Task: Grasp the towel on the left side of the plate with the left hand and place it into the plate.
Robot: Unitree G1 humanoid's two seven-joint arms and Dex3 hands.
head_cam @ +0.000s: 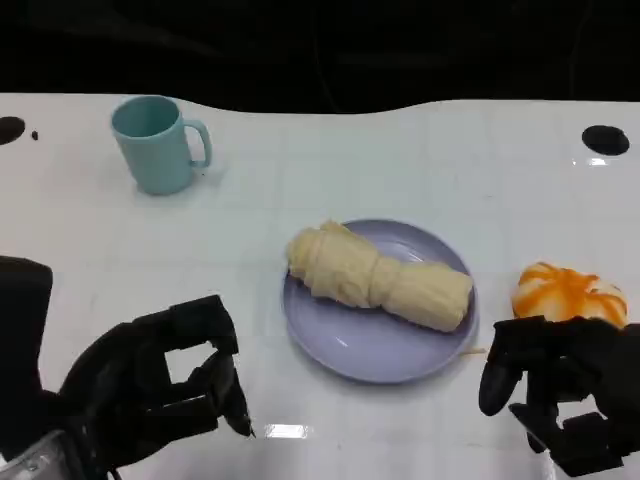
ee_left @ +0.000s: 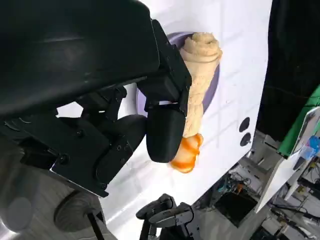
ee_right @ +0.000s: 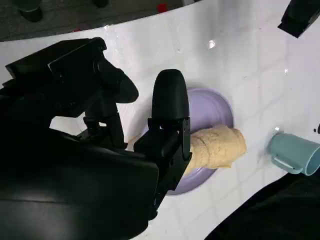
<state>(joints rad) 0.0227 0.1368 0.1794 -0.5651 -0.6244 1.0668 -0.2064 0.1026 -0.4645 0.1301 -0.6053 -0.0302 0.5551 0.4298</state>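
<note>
A rolled cream towel (head_cam: 378, 277) lies across the lavender plate (head_cam: 345, 345) at the table's middle. The towel (ee_left: 197, 85) also shows in the left wrist view on the plate (ee_left: 216, 82), and the towel (ee_right: 216, 147) lies on the plate (ee_right: 210, 107) in the right wrist view. My left hand (head_cam: 155, 385) hovers at the lower left, well apart from the plate, fingers closed and holding nothing. My right hand (head_cam: 565, 390) sits at the lower right with its fingers closed and nothing in them.
A teal mug (head_cam: 155, 143) stands at the back left. An orange-and-white round object (head_cam: 568, 293) rests to the right of the plate, just beyond my right hand. The mug (ee_right: 295, 152) appears in the right wrist view too.
</note>
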